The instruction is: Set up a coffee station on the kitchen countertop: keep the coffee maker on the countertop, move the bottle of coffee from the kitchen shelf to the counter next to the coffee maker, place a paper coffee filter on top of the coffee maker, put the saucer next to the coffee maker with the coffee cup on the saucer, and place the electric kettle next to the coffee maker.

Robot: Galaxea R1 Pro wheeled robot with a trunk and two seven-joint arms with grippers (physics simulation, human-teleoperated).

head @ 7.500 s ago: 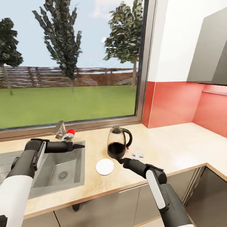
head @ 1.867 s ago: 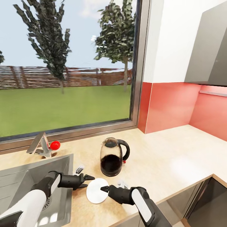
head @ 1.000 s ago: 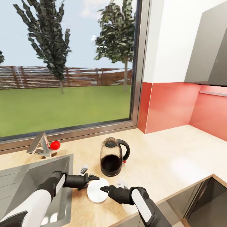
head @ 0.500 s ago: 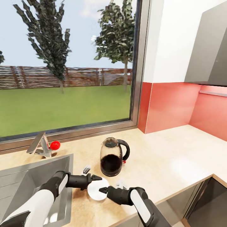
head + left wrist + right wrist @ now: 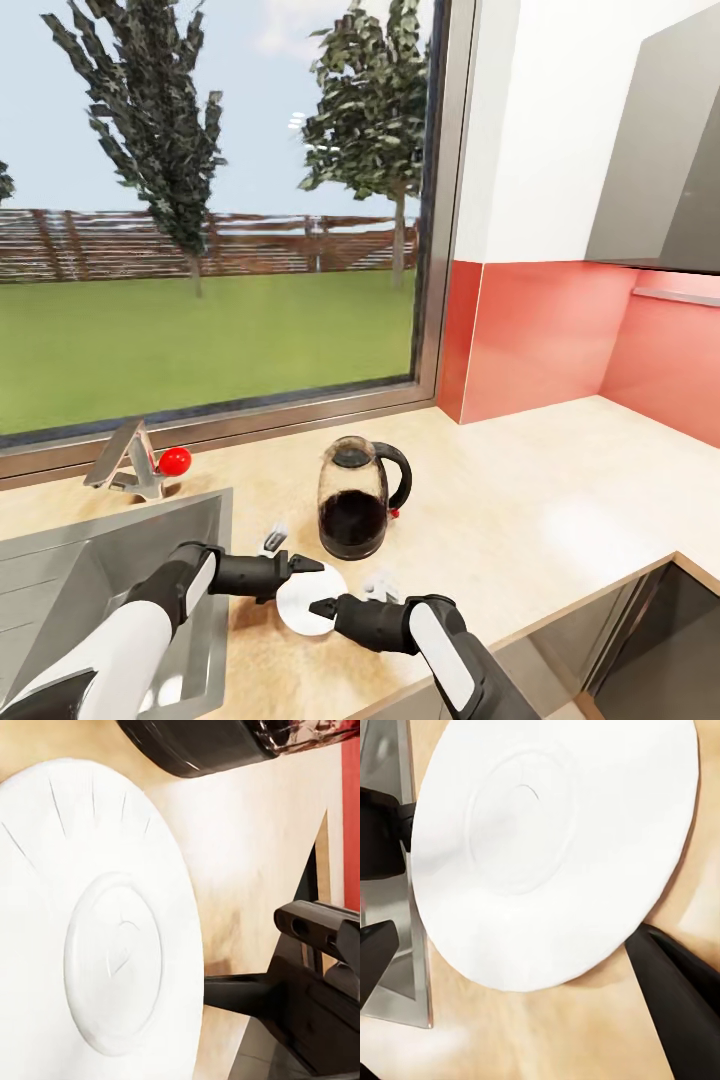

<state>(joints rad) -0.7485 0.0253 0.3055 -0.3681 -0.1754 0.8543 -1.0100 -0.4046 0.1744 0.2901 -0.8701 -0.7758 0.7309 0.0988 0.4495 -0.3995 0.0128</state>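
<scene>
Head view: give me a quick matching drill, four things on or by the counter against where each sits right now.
Things:
1. white disc
2. glass kettle
3. red ball
4. sink

Places:
A. beside the faucet, under the window
B. between the left gripper and right gripper
C. behind the disc, upright
D. sunk in the counter at far left

Pairs: 1-B, 2-C, 3-A, 4-D

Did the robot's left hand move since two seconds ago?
Yes. The left hand slid right, toward the kettle, and now reaches the saucer.
</scene>
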